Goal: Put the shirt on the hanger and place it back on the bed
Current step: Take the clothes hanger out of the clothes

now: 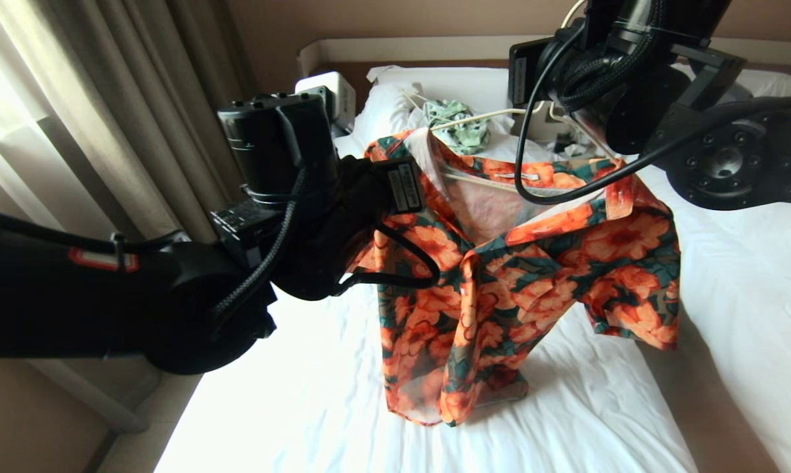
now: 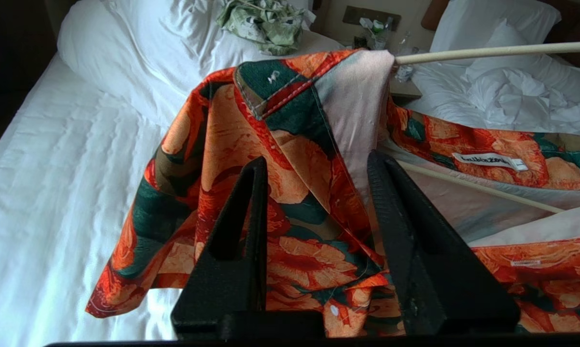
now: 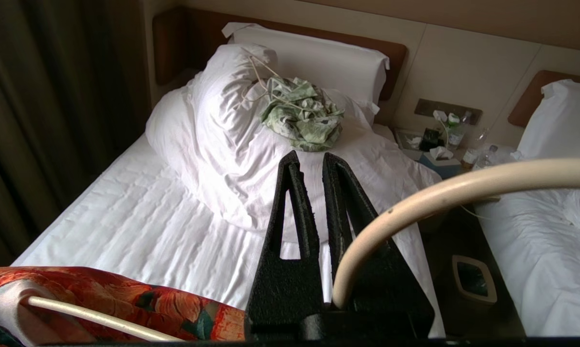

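The orange-flowered shirt [image 1: 533, 276] hangs over a cream hanger [image 1: 481, 118] above the bed [image 1: 303, 394], its open front sagging and its hem resting on the sheet. My right gripper [image 3: 310, 155] is up at the back right, shut on the hanger's curved hook [image 3: 439, 193]. At the shirt's left shoulder [image 2: 270, 144] my left gripper [image 2: 317, 156] is open, with the fabric just beyond the fingertips. The collar's pale lining is draped over the end of the hanger rod [image 2: 487, 49]. In the head view both grippers' fingers are hidden behind the arms.
A pale green patterned garment [image 3: 302, 115] lies on the bunched white duvet [image 3: 222, 144] near the headboard. Curtains [image 1: 106, 98] hang along the bed's left side. A nightstand with bottles and tissues [image 3: 439, 144] separates this bed from a second white bed [image 3: 550, 241].
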### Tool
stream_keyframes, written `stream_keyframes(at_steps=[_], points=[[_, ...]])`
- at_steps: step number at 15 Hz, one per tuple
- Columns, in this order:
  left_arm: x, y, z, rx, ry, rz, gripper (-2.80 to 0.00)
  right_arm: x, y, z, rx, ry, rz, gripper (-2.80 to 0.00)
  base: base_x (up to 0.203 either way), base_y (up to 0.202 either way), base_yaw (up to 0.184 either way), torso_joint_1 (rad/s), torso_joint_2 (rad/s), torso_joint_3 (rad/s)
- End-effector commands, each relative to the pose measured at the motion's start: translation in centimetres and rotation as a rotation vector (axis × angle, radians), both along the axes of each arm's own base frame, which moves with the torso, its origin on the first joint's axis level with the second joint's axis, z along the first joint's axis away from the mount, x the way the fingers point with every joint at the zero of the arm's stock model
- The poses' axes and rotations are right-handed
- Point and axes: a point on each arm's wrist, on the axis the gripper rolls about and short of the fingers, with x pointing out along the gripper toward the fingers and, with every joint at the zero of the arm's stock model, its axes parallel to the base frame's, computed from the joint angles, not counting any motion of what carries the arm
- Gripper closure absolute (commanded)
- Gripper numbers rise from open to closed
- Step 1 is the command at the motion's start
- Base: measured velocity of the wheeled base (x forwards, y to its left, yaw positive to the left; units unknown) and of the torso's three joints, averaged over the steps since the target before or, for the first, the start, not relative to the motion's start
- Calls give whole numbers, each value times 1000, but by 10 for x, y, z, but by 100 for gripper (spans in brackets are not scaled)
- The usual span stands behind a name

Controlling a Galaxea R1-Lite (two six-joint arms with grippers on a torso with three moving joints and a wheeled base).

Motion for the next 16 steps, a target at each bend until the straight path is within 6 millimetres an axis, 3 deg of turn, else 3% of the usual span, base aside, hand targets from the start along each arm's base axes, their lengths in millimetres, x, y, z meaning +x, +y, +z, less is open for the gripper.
stream_keyframes(at_steps=[1, 10, 16], points=[[7, -9, -12, 16, 20, -6, -280, -2, 0, 2, 3, -5, 0, 0, 0, 0, 0, 0, 0, 0], [18, -11, -4, -35, -5, -171, -280, -8, -5, 9, 12, -19, -3, 0, 0, 0, 0, 0, 0, 0], [41, 7, -9, -84, -5, -187, -280, -13, -9, 13, 21, -28, -2, 0, 0, 0, 0, 0, 0, 0]])
